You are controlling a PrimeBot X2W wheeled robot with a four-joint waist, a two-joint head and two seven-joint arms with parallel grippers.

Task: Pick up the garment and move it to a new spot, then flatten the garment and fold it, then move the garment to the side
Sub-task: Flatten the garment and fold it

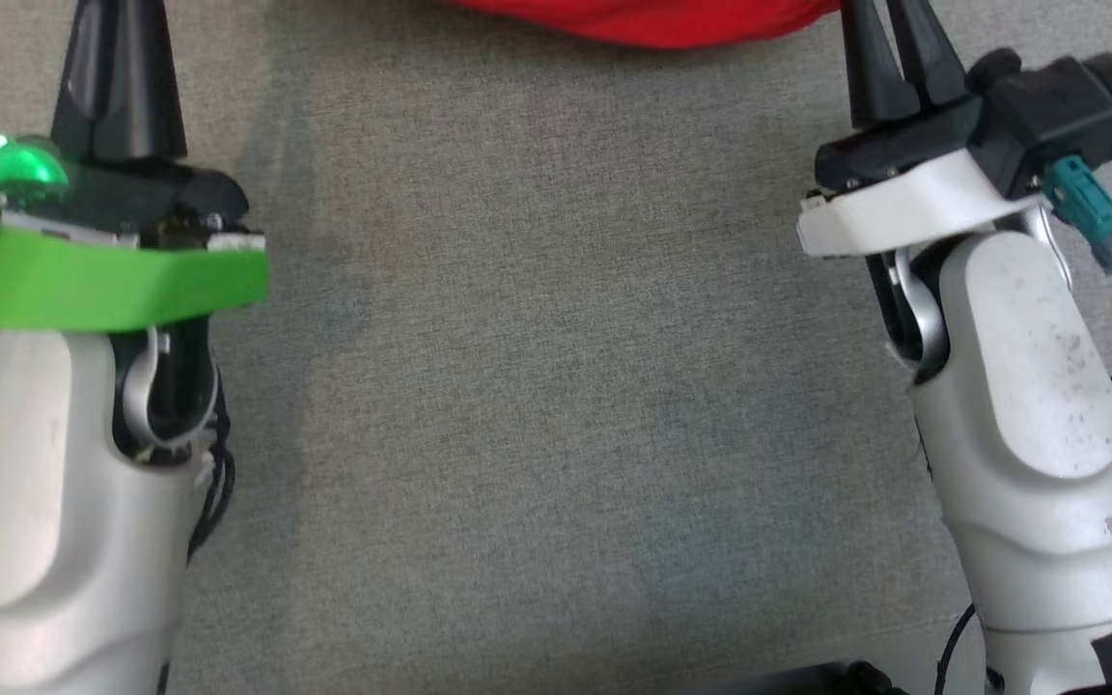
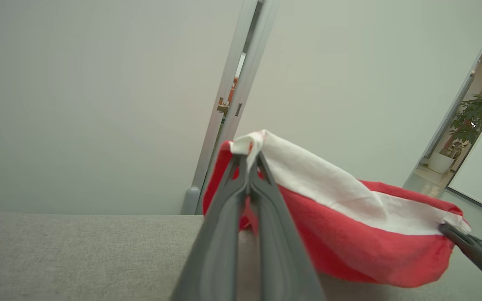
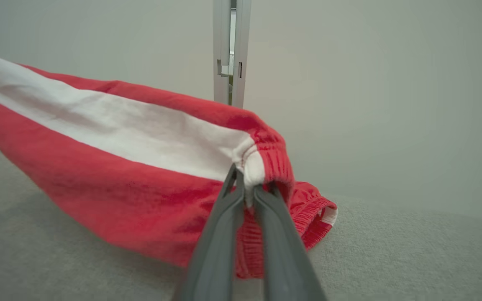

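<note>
Red-and-white garment [image 3: 111, 167] hangs stretched over what looks like a cloth-covered tabletop [image 1: 556, 386], left pincer [image 2: 249, 161] and right pincer [image 3: 245, 180] each clamped on an end. It is lifted; flattening, folding and setting aside remain.

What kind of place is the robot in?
Probably an office or lab room, indoors. There are plain pale walls, a narrow door standing slightly open, and a potted plant in a bright hallway beyond. The work surface is grey fabric.

Red garment [image 1: 653, 21] at top edge; grey cloth surface [image 1: 556, 386] below, between left arm [image 1: 25, 463] and right arm [image 1: 1029, 386].
</note>
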